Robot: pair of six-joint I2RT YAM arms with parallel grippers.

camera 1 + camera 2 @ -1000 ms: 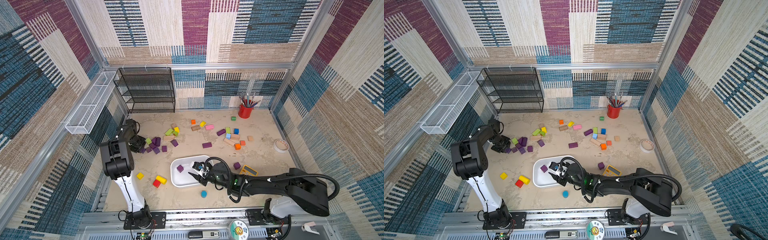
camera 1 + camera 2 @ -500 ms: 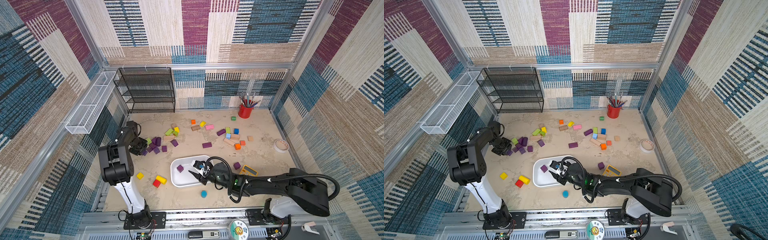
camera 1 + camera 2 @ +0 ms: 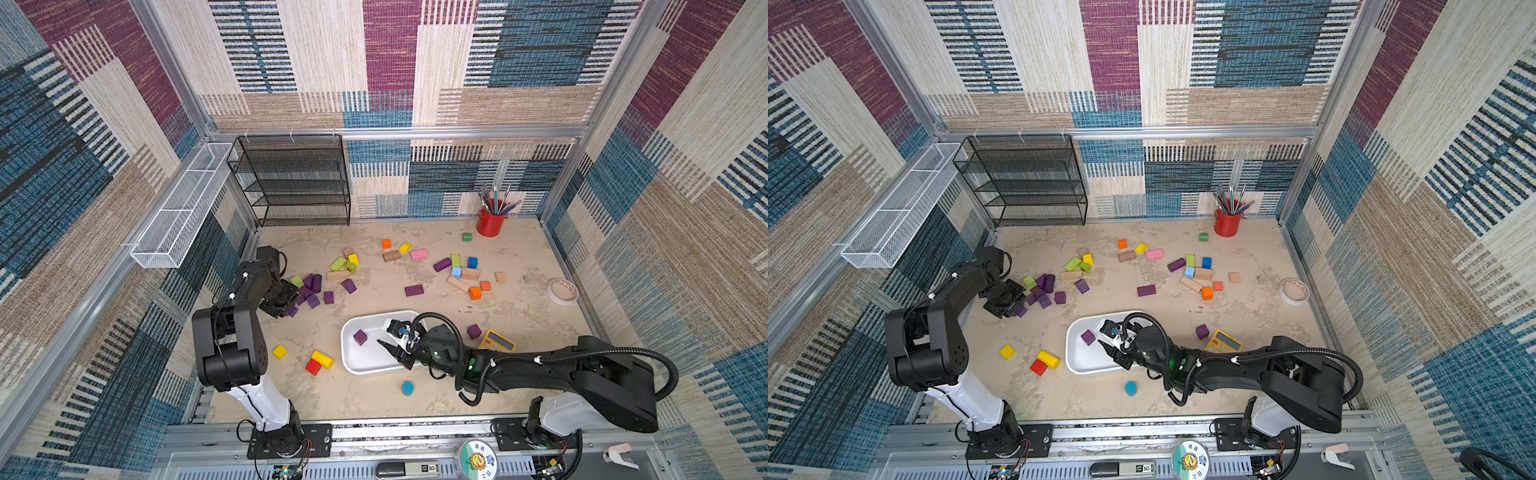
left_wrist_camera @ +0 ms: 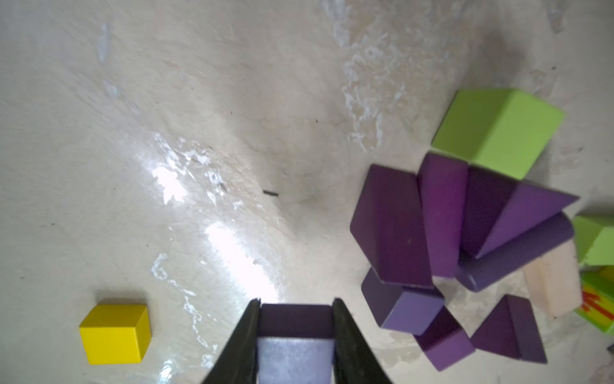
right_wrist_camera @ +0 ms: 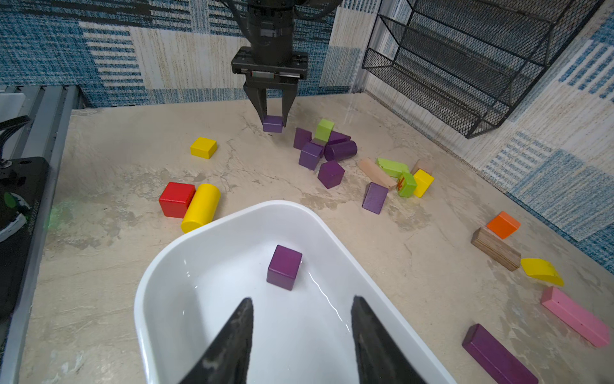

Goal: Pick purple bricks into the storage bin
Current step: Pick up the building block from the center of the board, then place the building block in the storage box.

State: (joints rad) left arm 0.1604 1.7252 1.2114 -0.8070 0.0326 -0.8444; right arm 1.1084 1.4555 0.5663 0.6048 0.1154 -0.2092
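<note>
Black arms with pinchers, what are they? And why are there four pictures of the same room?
They are two robot arms, and each ends in a pincher called a gripper. Two pictures look down from two cameras high above; they are nearly twins. The other two come from small cameras on the arms' wrists, so you see the pincher tips close up. On the table lie lots of coloured toy blocks. The job is putting purple ones into the white storage bin. The left gripper is pinching a purple cube beside a pile of purple bricks. The right gripper is open and empty over the bin, where one purple block already sits.
</note>
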